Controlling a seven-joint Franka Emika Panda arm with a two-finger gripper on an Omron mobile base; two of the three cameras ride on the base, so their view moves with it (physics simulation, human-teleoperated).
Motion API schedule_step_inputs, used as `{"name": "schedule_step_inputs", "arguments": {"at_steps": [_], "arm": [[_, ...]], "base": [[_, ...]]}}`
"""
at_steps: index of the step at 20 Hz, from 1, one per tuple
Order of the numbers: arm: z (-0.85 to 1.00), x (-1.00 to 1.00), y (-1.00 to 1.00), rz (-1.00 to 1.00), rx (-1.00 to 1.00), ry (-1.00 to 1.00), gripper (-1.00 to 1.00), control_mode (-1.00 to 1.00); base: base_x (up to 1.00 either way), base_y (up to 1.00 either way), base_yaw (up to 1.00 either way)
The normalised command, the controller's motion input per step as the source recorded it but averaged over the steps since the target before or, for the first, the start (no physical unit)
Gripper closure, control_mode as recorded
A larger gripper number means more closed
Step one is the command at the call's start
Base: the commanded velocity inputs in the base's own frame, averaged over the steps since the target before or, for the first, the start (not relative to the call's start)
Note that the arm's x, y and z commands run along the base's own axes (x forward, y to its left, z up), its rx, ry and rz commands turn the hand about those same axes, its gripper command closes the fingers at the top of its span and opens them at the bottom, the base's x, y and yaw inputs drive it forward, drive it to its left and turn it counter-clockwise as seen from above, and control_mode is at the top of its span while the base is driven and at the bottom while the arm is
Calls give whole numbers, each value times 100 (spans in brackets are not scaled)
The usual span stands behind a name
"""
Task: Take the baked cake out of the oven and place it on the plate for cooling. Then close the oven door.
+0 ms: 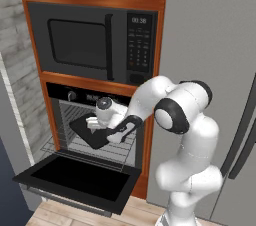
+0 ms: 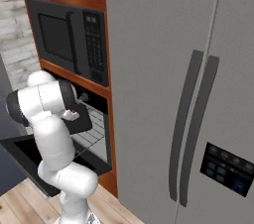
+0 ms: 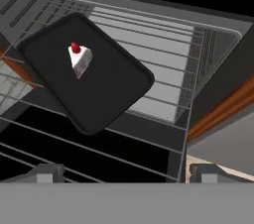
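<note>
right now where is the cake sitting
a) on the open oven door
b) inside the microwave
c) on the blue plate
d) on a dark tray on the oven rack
d: in the hand view the cake lies on a dark tray resting on the oven's wire rack.

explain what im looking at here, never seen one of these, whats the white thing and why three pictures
The white thing is a robot arm in a simulated kitchen. Two pictures come from cameras behind it, one on its left and one on its right. The third comes from a camera on its hand, looking down past the claw, whose two dark fingertips stand apart with nothing between them. The arm is reaching into a black wall oven below a microwave. The oven door hangs open. Inside, on a wire rack, lies a dark tray, and on it a small white cake with a red spot. A grey fridge stands beside the oven.
</note>
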Motion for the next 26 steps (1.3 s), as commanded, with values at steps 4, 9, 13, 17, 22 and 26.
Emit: {"name": "schedule_step_inputs", "arguments": {"at_steps": [4,9,13,17,22,26], "arm": [[-24,44,19,-1,-2,0,-100,-100],[-19,47,25,-1,-2,0,-100,-100],[-18,47,17,-1,0,0,-100,-100],[-18,48,3,0,0,0,-100,-100],[-19,52,0,0,0,0,-100,-100],[-22,52,8,0,0,1,-100,-100]], "base": [[0,0,0],[0,0,0],[0,0,0],[0,0,0],[0,0,0],[0,0,0]]}}
